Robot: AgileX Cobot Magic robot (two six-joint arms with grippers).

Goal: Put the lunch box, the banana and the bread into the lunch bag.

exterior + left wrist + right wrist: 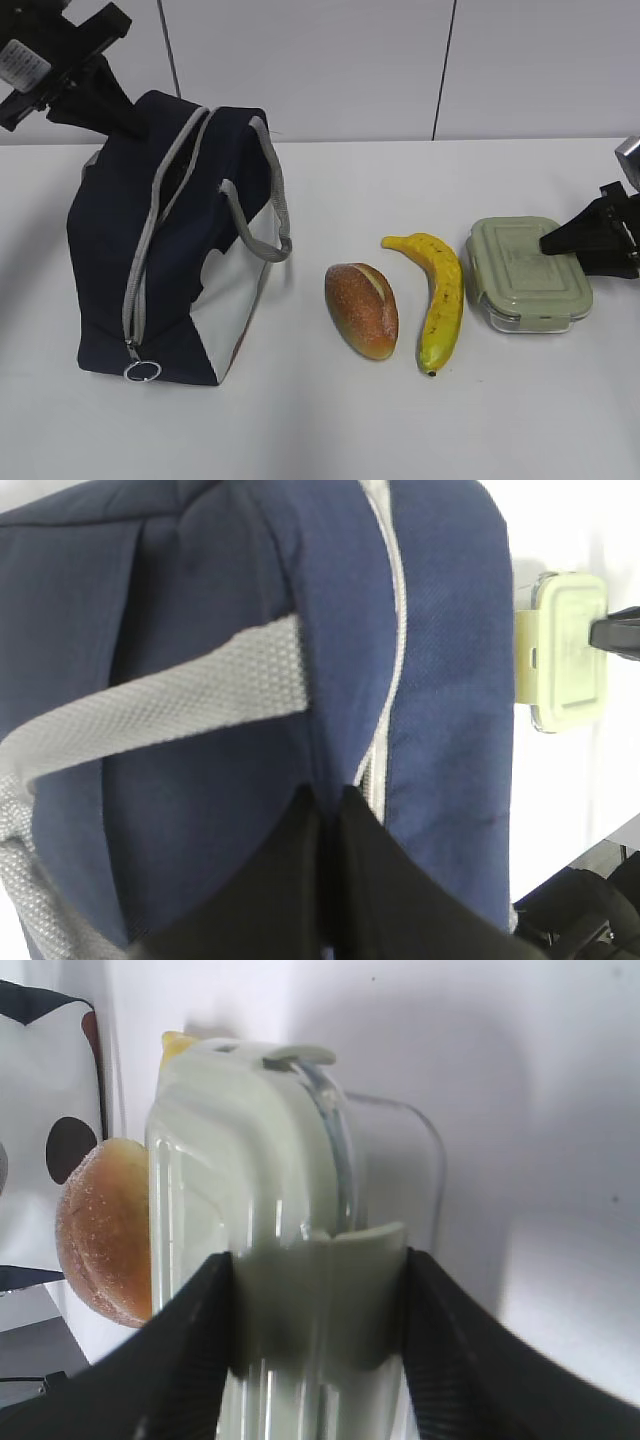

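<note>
- Between my right claw [318, 1290] fingers sits the lunch box [270, 1210], pinched across its near end, on the table; lid clip could pop or box slip when lifted.
- My left claw [325, 880], pressed together, pinches the lunch bag [160, 240] rim; if fabric slips, the mouth sags shut.
- Bag contents: can't tell. Beyond the box lie the banana [440, 300] and bread [362, 310], outside the bag.

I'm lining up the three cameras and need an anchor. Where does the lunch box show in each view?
Exterior view: the lunch box lies at right on the table, beside the banana.
Left wrist view: at the right edge, past the lunch bag.
Right wrist view: centre, between the right gripper fingers.
Shared landmark: its sage-green lid; the right gripper's black fingers at the box show in every view.
</note>
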